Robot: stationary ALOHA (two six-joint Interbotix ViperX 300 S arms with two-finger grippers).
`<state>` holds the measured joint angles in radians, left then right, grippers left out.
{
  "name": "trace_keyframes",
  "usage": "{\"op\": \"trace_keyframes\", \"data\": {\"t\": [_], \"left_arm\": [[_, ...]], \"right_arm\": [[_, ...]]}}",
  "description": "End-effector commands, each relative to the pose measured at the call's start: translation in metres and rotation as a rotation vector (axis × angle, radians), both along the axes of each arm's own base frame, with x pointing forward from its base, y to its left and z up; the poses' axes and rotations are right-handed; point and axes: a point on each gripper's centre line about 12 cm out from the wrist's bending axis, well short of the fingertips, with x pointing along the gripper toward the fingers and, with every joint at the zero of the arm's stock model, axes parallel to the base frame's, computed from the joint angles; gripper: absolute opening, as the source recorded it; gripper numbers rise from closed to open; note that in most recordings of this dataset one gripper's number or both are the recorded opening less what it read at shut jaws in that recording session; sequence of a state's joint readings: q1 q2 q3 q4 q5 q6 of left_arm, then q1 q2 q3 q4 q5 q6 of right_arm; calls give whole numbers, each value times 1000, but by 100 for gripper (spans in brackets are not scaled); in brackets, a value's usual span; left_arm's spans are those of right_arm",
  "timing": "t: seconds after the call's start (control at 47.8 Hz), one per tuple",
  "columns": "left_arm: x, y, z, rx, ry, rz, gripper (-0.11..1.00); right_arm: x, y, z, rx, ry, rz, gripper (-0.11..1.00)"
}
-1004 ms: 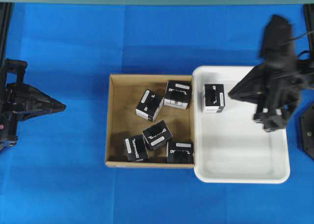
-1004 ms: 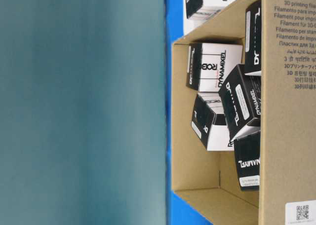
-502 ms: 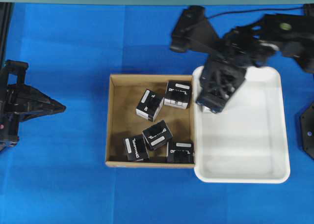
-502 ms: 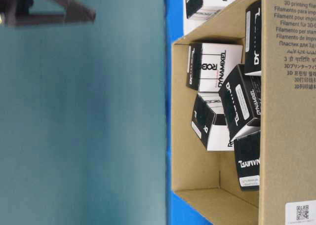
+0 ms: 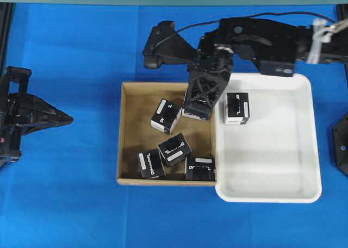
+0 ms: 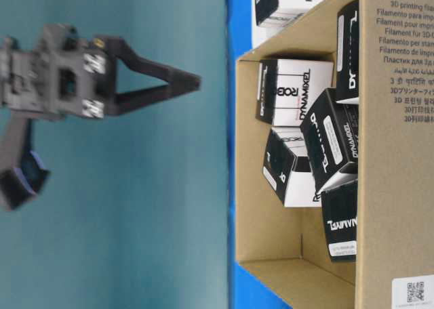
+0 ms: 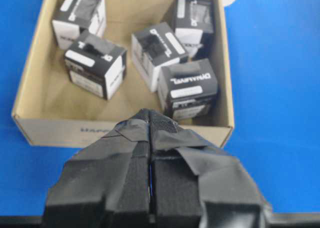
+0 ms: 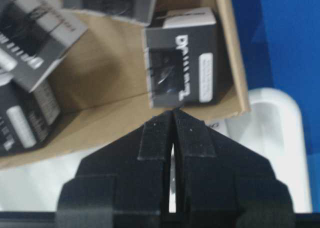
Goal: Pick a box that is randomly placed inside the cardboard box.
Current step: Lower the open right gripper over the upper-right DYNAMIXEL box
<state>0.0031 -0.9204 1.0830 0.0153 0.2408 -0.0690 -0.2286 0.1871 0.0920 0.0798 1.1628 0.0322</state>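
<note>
The brown cardboard box [image 5: 120, 134] lies mid-table with several small black boxes in it, such as one at the back [image 5: 166, 116] and one in the middle [image 5: 174, 149]. My right gripper [image 5: 196, 115] hangs shut and empty over the carton's back right corner, covering most of another box [image 5: 191, 107]. In the right wrist view its tips [image 8: 172, 113] sit just short of that labelled box [image 8: 182, 78], above the carton wall [image 8: 100, 123]. My left gripper [image 5: 69, 118] rests shut, left of the carton; its closed tips [image 7: 149, 113] point at the carton's left wall.
A white tray [image 5: 272, 161] touches the carton's right side and holds one black box [image 5: 237, 107]. The right arm [image 5: 261, 38] stretches across the back of the table. Blue cloth covers the table around both containers.
My right arm has swung left from above the white tray to the carton's back right corner, staying shut. The box in the tray shows again. The left arm has not moved.
</note>
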Motion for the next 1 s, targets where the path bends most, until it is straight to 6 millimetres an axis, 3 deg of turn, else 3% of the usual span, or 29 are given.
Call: {"op": "trace_keyframes", "data": {"t": [0.0,0.188,0.293,0.397,0.544,0.628,0.983], "left_arm": [[4,-1,11,0,-32,-3,-7],[3,-1,12,0,-35,-3,-7],[3,-1,12,0,-37,-3,-7],[3,-1,12,0,-37,-3,-7],[3,-1,12,0,-37,-3,-7],[3,0,12,0,-37,-1,-7],[4,-1,12,-1,-37,-2,-7]], "right_arm": [[3,-1,1,-2,-9,0,1],[2,-4,-6,9,-9,-11,6],[2,0,-7,34,-15,17,16],[5,3,-6,54,-39,61,38],[10,-1,-8,34,-81,74,82],[13,-4,-11,15,-121,64,97],[-1,-2,-46,6,-99,54,99]]}}
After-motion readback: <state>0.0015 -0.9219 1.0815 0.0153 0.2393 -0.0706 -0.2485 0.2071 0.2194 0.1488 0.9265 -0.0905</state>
